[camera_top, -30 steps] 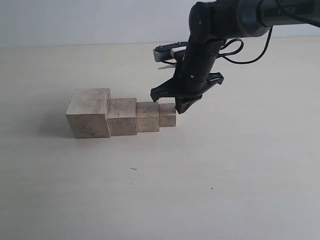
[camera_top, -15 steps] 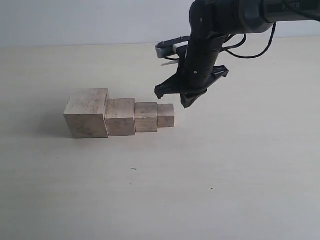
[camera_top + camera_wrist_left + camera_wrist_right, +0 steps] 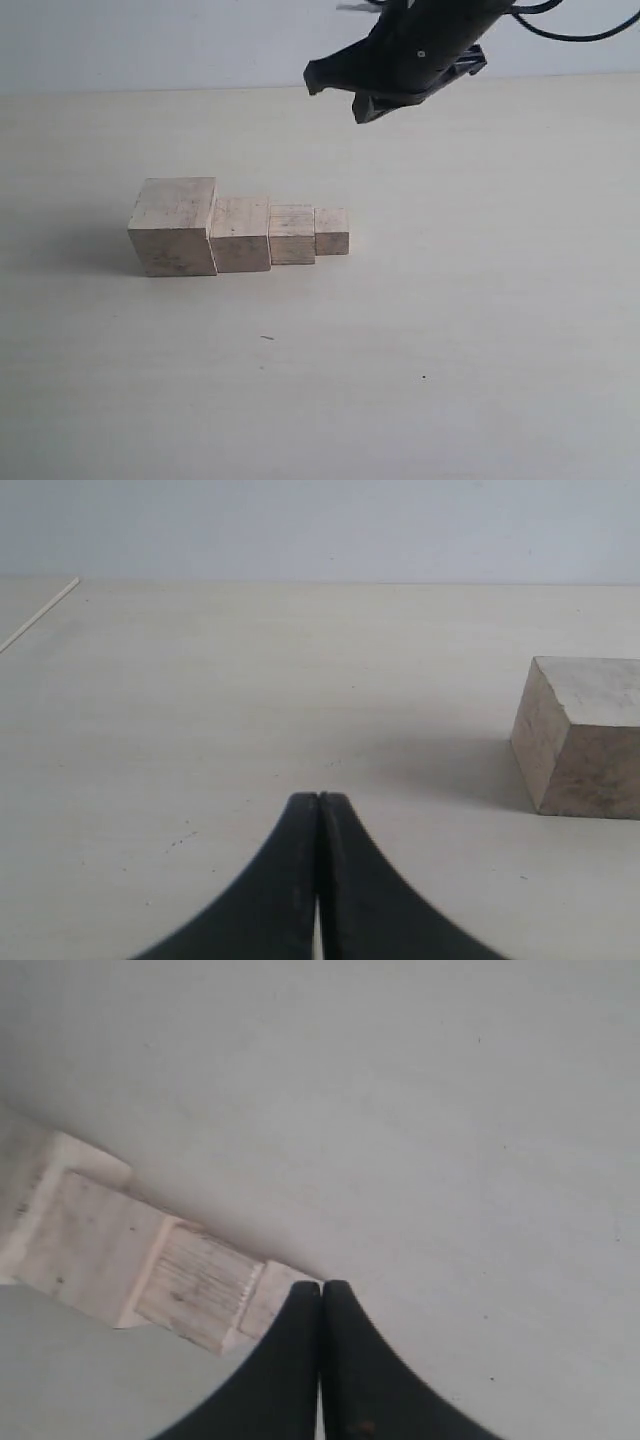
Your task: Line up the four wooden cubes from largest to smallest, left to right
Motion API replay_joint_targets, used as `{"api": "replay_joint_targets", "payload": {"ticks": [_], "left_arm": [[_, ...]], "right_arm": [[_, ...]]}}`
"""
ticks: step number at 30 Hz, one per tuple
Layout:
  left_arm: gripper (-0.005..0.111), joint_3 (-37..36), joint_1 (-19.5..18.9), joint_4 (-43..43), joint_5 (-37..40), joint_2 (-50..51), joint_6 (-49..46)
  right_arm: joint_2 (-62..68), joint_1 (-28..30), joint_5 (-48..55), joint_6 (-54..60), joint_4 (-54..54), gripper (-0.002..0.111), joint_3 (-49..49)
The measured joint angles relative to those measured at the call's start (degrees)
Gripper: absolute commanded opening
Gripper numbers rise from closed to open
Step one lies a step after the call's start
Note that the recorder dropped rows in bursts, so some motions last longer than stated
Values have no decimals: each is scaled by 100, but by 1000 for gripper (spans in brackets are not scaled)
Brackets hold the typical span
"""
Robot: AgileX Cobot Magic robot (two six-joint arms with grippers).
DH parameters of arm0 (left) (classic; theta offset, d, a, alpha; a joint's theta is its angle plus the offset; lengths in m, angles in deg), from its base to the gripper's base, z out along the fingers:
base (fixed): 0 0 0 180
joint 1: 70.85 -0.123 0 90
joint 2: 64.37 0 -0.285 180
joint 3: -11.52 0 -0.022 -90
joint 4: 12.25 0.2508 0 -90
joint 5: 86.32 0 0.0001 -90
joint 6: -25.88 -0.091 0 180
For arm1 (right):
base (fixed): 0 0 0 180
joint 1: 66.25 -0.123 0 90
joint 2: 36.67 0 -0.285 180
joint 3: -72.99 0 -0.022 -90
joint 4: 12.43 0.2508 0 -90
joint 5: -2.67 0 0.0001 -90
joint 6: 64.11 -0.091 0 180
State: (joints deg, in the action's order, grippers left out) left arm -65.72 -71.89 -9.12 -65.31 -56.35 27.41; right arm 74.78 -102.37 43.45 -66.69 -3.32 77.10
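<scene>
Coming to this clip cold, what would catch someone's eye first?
The four wooden cubes stand in a tight row left of the middle of the pale table. They step down from the largest cube at the left to the smallest cube at the right. Above and behind the small end hangs the black right gripper, shut and empty.

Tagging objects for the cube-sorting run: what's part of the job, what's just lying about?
Job: largest pale wooden cube, second cube, third cube, smallest cube; black right hand, hanging clear of them.
Lying about: tiny dark speck on the pale tabletop.
</scene>
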Motion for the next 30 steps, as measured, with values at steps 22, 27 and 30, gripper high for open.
{"api": "replay_joint_targets", "payload": {"ticks": [22, 27, 30], "left_arm": [[0, 0, 0, 0, 0, 0, 0], [0, 0, 0, 0, 0, 0, 0], [0, 0, 0, 0, 0, 0, 0]], "right_arm": [[-2718, 0, -663, 793, 1298, 0, -1709], [-2718, 0, -639, 793, 1298, 0, -1709], [-2718, 0, -639, 793, 1298, 0, -1709]]}}
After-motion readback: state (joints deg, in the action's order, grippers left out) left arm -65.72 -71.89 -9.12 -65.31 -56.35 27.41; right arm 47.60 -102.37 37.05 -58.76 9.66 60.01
